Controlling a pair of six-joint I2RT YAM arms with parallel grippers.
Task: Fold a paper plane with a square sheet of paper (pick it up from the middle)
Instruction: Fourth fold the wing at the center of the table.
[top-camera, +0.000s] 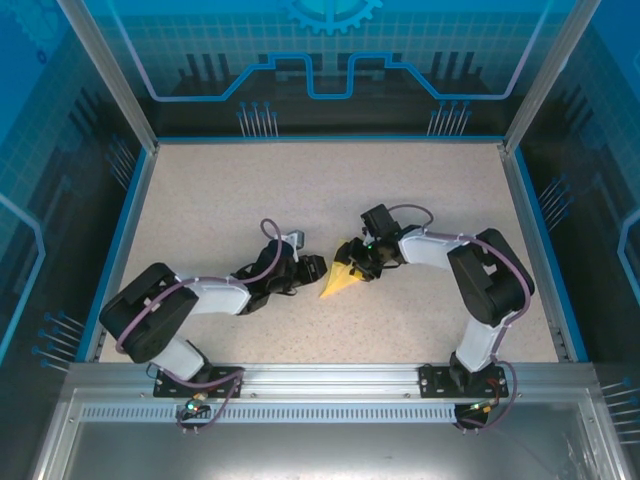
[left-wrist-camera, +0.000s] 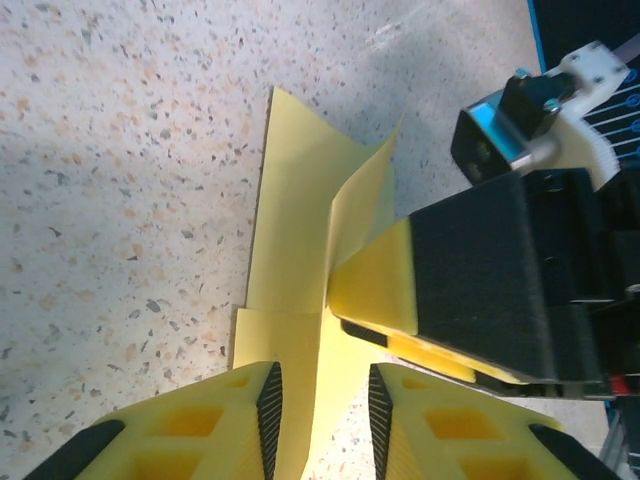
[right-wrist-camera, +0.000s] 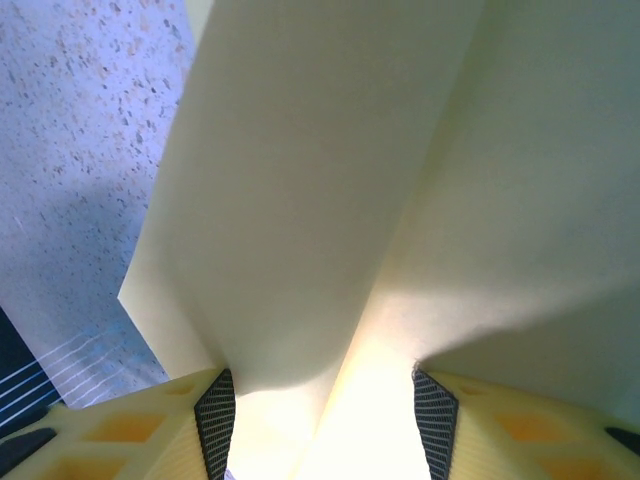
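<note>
The pale-yellow paper, part-folded into a narrow pointed dart (top-camera: 336, 284), lies on the table between both arms. In the left wrist view it (left-wrist-camera: 300, 190) shows a flat folded layer and one flap standing upright. My left gripper (left-wrist-camera: 322, 385) is open, and the paper's raised crease runs between its pads, close to the left one. My left gripper (top-camera: 313, 268) sits at the dart's left side. My right gripper (top-camera: 358, 262) is on the wide end. Its jaws (right-wrist-camera: 325, 390) stand wide apart, open, over creased paper (right-wrist-camera: 330, 180) that spans them. Its yellow fingers (left-wrist-camera: 375, 285) rest against the flap.
The speckled table (top-camera: 220, 190) is bounded by a blue rim (top-camera: 320, 138) and metal posts. Both arms stretch inward from their bases on the near rail (top-camera: 320, 378), and their grippers are almost touching at the middle.
</note>
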